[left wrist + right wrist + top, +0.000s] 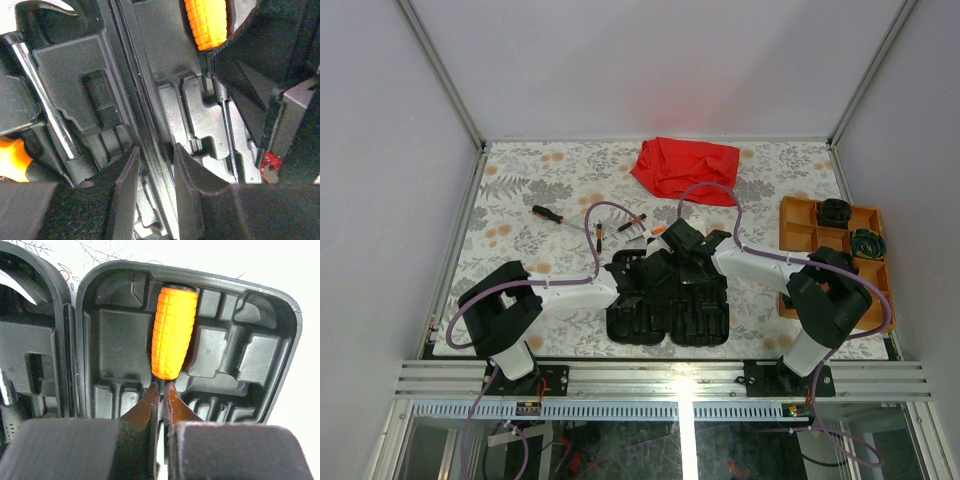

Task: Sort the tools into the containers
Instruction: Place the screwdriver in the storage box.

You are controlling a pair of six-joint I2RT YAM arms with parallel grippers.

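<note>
The black case (695, 325) lies open at the near middle of the table. In its right half, an orange-handled screwdriver (174, 332) rests in a moulded recess. My right gripper (163, 386) is shut on its thin shaft just below the handle. My left gripper (156, 150) straddles the case's centre hinge ridge (150, 100), jaws narrowly apart and closed on it. A steel-shafted tool (45, 95) lies in the left half. Loose screwdrivers (547, 213), (599, 237), (632, 224) lie on the cloth behind the case. The orange tray (800, 225) stands at the right.
A red cloth (685, 165) lies bunched at the back centre. Two dark round items (835, 212) (867, 243) sit in the tray's compartments. Purple cables loop over both arms. White walls and a metal frame enclose the table.
</note>
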